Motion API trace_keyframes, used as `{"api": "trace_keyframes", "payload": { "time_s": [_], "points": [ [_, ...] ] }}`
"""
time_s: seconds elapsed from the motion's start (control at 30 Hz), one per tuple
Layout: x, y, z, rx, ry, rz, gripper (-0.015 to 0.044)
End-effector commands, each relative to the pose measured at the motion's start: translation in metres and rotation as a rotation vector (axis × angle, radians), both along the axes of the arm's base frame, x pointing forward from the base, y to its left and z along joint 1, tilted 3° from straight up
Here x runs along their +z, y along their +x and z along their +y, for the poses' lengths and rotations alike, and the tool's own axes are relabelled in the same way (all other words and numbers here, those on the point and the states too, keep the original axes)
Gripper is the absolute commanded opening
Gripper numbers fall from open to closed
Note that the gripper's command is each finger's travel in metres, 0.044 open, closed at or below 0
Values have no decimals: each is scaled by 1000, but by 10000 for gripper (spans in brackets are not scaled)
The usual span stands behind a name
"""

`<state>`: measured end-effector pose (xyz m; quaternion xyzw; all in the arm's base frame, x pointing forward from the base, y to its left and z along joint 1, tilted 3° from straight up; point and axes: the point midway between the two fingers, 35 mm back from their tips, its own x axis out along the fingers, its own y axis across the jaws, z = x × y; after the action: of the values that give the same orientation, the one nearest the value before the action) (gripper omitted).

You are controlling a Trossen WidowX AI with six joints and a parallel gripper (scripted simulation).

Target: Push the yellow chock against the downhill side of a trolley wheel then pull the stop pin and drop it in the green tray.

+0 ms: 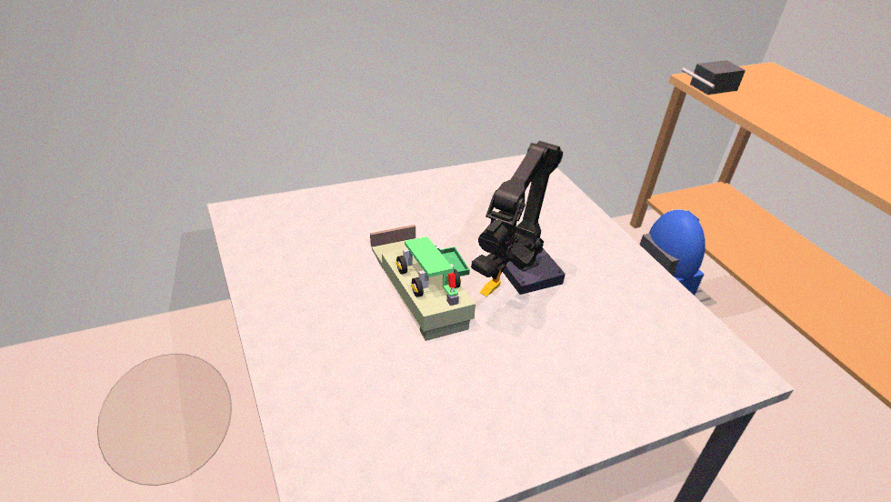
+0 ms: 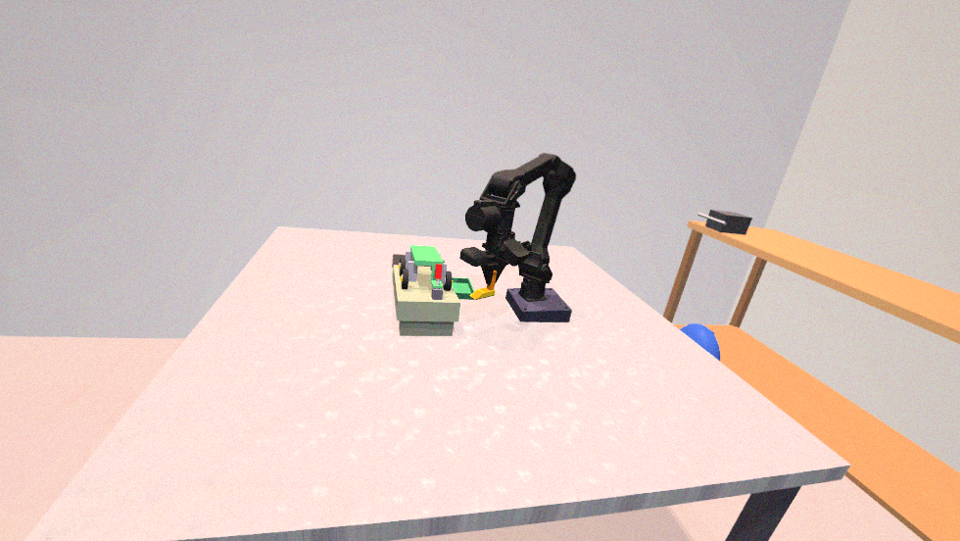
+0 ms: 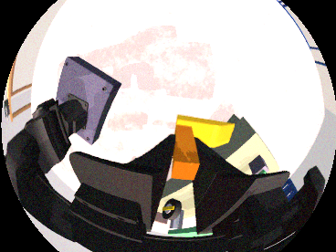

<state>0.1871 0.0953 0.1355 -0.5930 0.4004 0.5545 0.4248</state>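
My gripper [image 1: 496,275] [image 2: 494,273] [image 3: 183,140] is shut on the orange handle of the yellow chock [image 1: 489,288] [image 2: 481,294] [image 3: 215,131]. The chock hangs above the table, between the ramp and the arm's base; its black underside cannot be made out. The green-topped trolley [image 1: 428,256] [image 2: 425,255] stands on the pale ramp [image 1: 444,316] [image 2: 428,310] [image 3: 261,145]. The red-headed stop pin [image 1: 452,280] [image 2: 438,271] is upright in its holder at the ramp's near end. The green tray [image 1: 465,271] [image 2: 463,297] is behind the trolley, partly hidden.
An upright end board [image 1: 393,235] stands at the ramp's far end. The arm's dark base [image 1: 537,274] [image 2: 539,308] [image 3: 87,91] is to the right of the chock in the top and exterior views. A wooden shelf unit [image 1: 779,93] stands beyond the table's right edge.
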Motion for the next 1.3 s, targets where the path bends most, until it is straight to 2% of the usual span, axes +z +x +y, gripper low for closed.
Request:
{"api": "trace_keyframes", "payload": {
  "time_s": [0.0,0.37,0.6,1.27],
  "points": [
    [14,0,1,1,7,-5,0],
    [49,0,4,1,8,-5,0],
    [51,0,5,-5,8,-5,0],
    [51,0,5,-652,49,-2,0]
  ]
}}
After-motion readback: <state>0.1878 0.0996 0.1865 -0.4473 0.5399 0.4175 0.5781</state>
